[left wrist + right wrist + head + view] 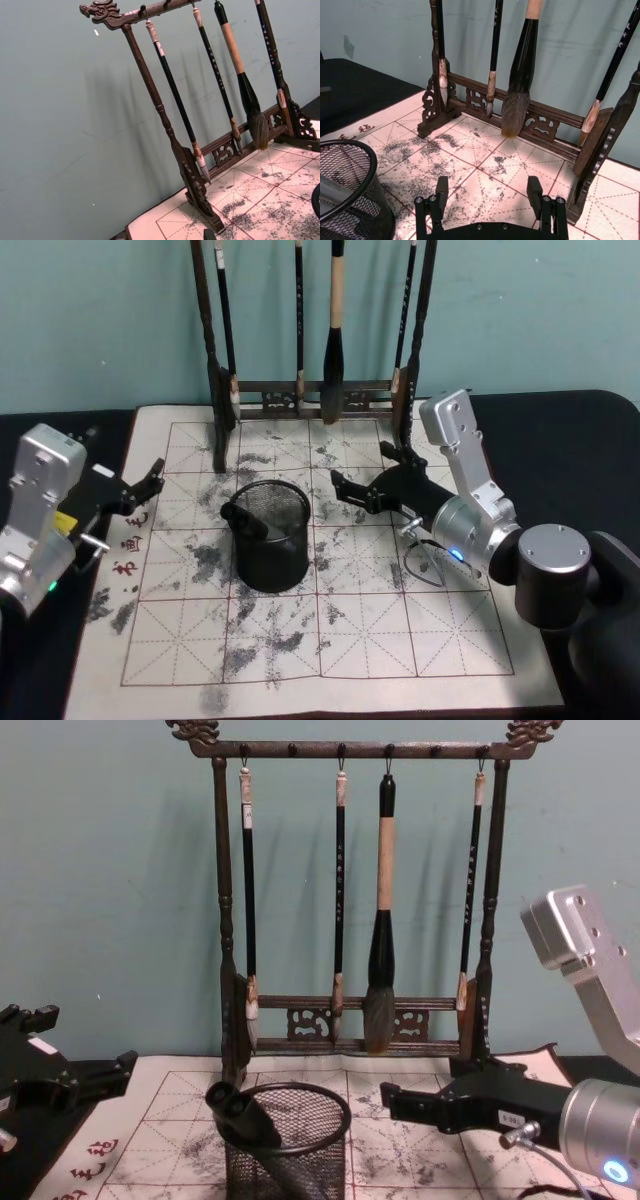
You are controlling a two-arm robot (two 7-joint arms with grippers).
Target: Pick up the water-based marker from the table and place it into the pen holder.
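hovering just right of the pen holder (pixel 268 537), above the calligraphy mat (pixel 330 640) on the table (pixel 570 430): the right gripper (pixel 345 492), jaws spread wide and gripping nothing, fingertips aimed past the cup, toward the mat in front of the brush rack. likely sitting there because the drop is made and the open fingers (pixel 441 188) are free of the load. seeing those two black fingers from the right wrist view with bare stained mat between them and the mesh cup off to one side, near but not touching.

resting inside the pen holder, to the left of the open fingertips: the water-based marker (pixel 246 519), a dark thick barrel. leaning rather than standing upright, long axis tilted, upper end poking over the rim on the side away from the right gripper, toward the robot's left, lower end down in the mesh toward the cup's middle. propped by the rim, judging by the chest view (pixel 243 1113), which is probably why it is staying at that slant.

waiting well apart on the far side of the cup, over the mat's left edge: the left gripper (pixel 148 483), fingers parted, empty, apparently idle.

standing behind both, beyond the right gripper's fingertips: the wooden brush rack (pixel 355 890) with hanging brushes, not part of the job.

judging the placing as done in effect.
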